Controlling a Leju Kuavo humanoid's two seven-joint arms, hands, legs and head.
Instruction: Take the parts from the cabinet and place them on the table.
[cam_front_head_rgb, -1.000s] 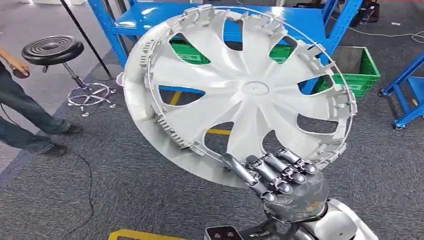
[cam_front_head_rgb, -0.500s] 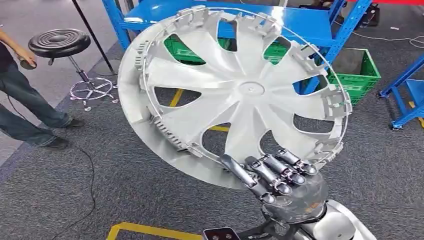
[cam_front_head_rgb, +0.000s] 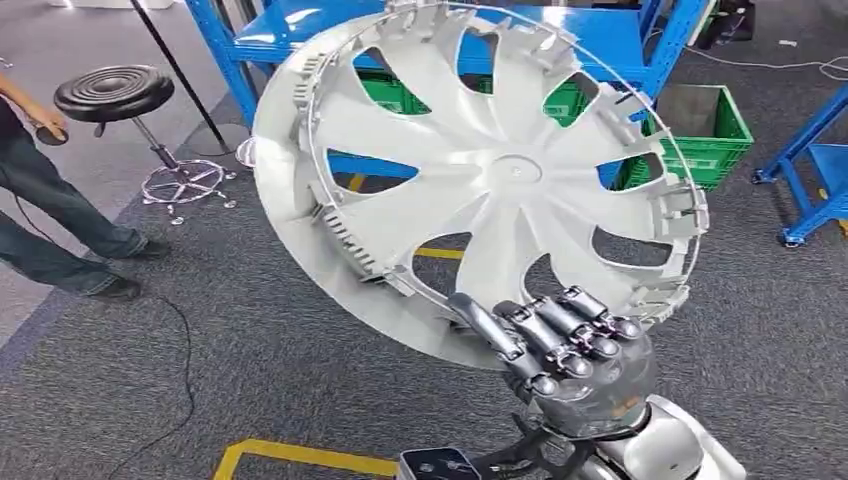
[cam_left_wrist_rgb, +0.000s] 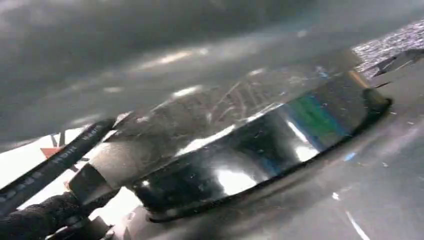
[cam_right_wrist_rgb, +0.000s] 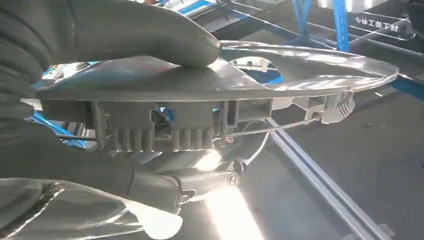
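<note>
- Right hand (cam_front_head_rgb: 570, 350), fingers curled, grips the wheel cover (cam_front_head_rgb: 480, 180) by its lower rim, mid-frame.
- Left hand: apparently blurred; cannot tell.
- Risk: edge-only grip lets the broad cover pivot and slip.

White sign (cam_right_wrist_rgb: 378, 23) at about 1 o'clock in the right wrist view carries a line of dark characters, upside down and too small to read. Black strap (cam_left_wrist_rgb: 55, 159) at about 8 o'clock in the left wrist view has white lettering along it, blurred, not legible; a red mark (cam_left_wrist_rgb: 51, 150) sits on the white surface beside it, shape unclear. Hubcap (cam_front_head_rgb: 480, 180) in the head view: no readable text or logo on its hub.
</note>
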